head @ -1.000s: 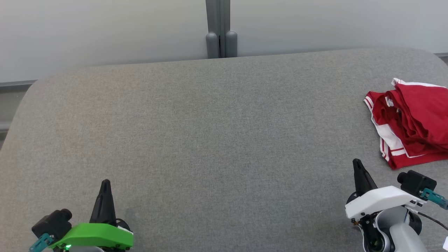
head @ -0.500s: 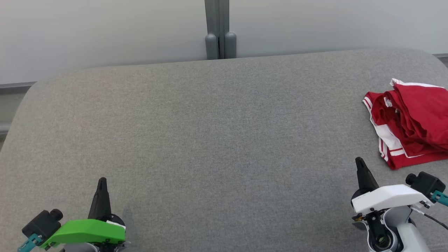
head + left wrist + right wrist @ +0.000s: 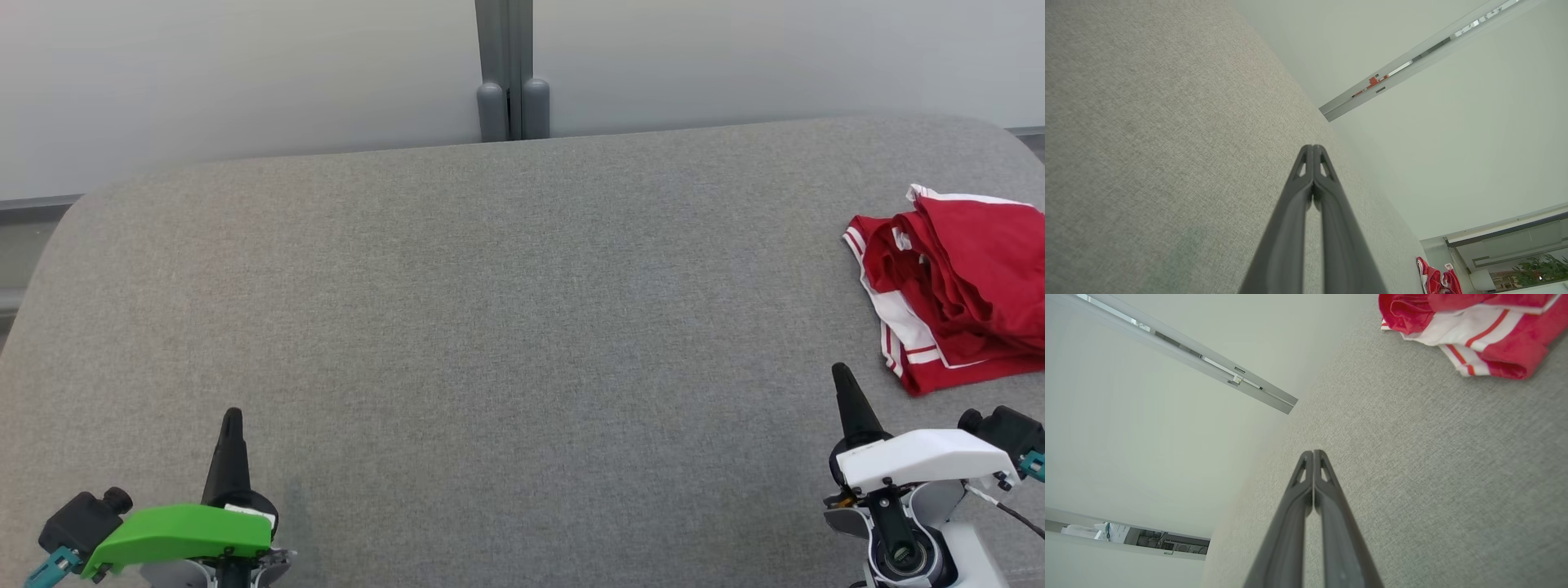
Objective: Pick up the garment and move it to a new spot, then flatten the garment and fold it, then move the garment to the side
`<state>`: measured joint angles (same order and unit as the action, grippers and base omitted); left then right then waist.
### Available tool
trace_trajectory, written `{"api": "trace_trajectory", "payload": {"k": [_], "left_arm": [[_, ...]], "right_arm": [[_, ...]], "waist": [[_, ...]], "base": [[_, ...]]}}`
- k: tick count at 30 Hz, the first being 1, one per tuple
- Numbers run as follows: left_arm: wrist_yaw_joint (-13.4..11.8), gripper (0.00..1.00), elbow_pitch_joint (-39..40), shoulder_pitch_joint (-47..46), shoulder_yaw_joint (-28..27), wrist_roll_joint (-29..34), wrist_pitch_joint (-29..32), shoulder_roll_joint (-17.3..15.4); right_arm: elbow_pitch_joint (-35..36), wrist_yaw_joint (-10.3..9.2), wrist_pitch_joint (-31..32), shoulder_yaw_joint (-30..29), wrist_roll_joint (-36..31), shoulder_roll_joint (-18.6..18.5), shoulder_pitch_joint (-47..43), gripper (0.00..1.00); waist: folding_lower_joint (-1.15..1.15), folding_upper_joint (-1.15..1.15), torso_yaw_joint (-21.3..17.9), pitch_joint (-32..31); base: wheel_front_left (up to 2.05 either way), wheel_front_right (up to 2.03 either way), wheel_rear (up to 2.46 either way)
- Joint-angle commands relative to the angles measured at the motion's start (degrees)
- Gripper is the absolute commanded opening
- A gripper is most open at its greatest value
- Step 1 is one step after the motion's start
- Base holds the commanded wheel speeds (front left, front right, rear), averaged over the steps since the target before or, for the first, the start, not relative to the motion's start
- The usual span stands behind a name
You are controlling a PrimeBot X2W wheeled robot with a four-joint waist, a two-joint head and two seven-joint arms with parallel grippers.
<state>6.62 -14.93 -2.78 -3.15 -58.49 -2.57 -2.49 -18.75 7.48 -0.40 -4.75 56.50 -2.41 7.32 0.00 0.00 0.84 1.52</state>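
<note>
Judging garment (image 3: 955,286): loose layers, right edge of frame. Left gripper (image 3: 232,415), right gripper (image 3: 841,371) pinched closed, empty, lower corners. Fits heap awaiting pickup or fold set aside; you inspect edges before committing.

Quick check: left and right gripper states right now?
Left gripper: closed, holding nothing.
Right gripper: closed, holding nothing, apart from the red garment.

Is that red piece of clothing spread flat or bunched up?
Bunched up: the red garment lies in rumpled, overlapping layers with deep creases, its white-striped edge partly folded under.
</note>
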Motion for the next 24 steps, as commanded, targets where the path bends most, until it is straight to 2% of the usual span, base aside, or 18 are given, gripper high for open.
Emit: {"api": "trace_trajectory", "payload": {"k": [1,24], "left_arm": [[0.4,0.0,0.7,-1.7,-0.4,-1.9,0.4,-0.4],[0.6,0.0,0.9,-2.7,-1.8,-16.4,4.4,-0.5]], "right_arm": [[1.0,0.04,0.4,-0.2,1.8,-0.4,0.0,0.0],[2.8,0.03,3.4,-1.0,17.3,-0.5,-0.6,0.0]], "waist": [[0.0,0.0,0.0,0.0],[0.0,0.0,-0.3,-0.5]], "base": [[0.0,0.0,0.0],[0.0,0.0,0.0]]}}
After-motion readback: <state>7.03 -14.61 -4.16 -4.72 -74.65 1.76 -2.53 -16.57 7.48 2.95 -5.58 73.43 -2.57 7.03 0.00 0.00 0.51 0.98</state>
